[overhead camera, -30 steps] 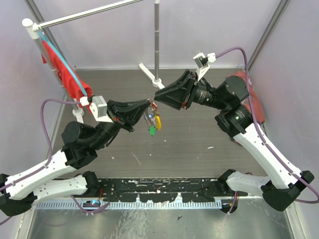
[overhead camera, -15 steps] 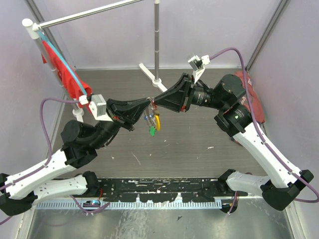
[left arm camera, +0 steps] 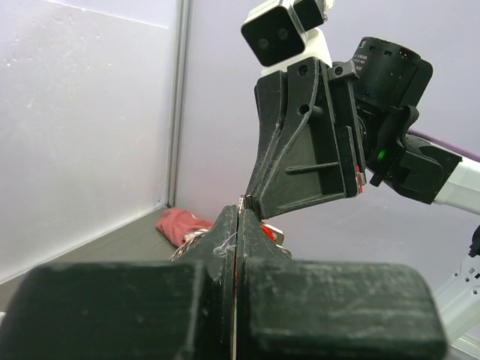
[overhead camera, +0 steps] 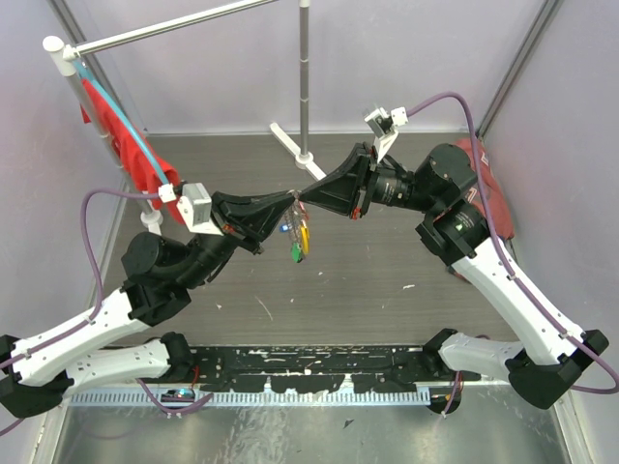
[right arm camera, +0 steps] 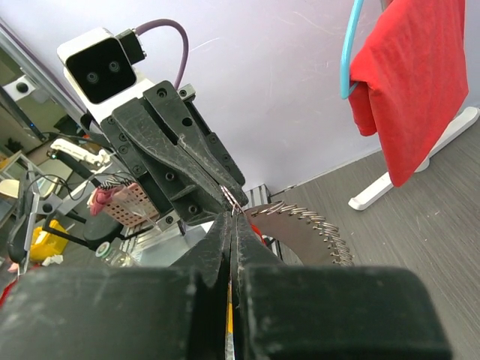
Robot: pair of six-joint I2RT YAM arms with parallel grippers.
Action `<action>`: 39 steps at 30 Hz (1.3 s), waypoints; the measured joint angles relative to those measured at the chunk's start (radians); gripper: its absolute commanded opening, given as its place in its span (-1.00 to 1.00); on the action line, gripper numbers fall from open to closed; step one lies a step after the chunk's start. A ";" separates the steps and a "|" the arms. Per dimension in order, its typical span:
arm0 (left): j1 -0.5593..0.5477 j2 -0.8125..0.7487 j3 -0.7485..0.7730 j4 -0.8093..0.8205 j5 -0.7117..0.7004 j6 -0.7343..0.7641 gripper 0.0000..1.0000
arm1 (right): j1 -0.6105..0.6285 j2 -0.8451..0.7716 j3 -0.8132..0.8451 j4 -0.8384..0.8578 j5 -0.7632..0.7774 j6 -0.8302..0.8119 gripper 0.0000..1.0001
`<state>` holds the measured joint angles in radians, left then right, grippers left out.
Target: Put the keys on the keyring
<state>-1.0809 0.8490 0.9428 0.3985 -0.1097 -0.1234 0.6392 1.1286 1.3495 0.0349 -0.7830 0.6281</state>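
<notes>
Silvery and thin, the beaded-chain keyring (overhead camera: pixel 298 230) with its curved yellow tag (overhead camera: pixel 306 237) and small green tag (overhead camera: pixel 294 253) hangs in the air over the dark wood-grain table (overhead camera: pixel 387 280) in the view from above. My left gripper (overhead camera: pixel 288 202) comes in from the left and my right gripper (overhead camera: pixel 306 192) from the right, and their tips meet just above the bunch. The keyring dangles straight down from my left tips, which are pinched on its top. A speck of blue on its left side looks like the tiny blue-headed key (overhead camera: pixel 283 229). I cannot pick out the red-headed one.

From my left wrist, my own two fingers (left arm camera: pixel 217 232) are pressed flat together with only a hairline seam between them. The right gripper's black tip touches mine at the point. A bit of silvery chain pokes out beside my fingers low on the left. A crumpled red cloth (left arm camera: pixel 180 223) lies on the table well behind.

From my right wrist, my right fingers (right arm camera: pixel 247 240) are also pressed together. A thin silver sliver (right arm camera: pixel 229 196) stands out of their tip against the left gripper's tip. I cannot tell whether it is chain or key. To the right a red shirt on a light blue hanger (right arm camera: pixel 405 82) hangs above a white stand foot (right arm camera: pixel 405 169).
</notes>
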 measured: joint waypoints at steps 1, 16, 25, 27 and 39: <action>0.000 0.000 0.000 0.000 0.000 0.000 -1.00 | 0.000 0.000 0.000 -0.002 0.000 -0.002 -0.99; 0.000 -0.003 0.000 -0.008 -0.001 0.008 -1.00 | 0.000 0.000 0.055 -0.127 0.026 -0.086 -0.99; 0.000 -0.003 0.000 -0.016 0.000 0.011 -1.00 | 0.000 0.000 0.096 -0.217 0.042 -0.135 -0.99; -0.001 -0.003 0.000 -0.017 0.000 0.011 -1.00 | 0.000 0.004 0.108 -0.238 0.042 -0.145 -0.99; -0.001 -0.003 0.000 -0.038 0.003 0.011 -1.00 | 0.000 0.030 0.146 -0.313 0.042 -0.179 -0.99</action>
<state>-1.0817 0.8455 0.9428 0.3603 -0.1066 -0.1120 0.6395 1.1587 1.4952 -0.2783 -0.7414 0.4488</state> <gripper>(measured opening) 0.008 0.029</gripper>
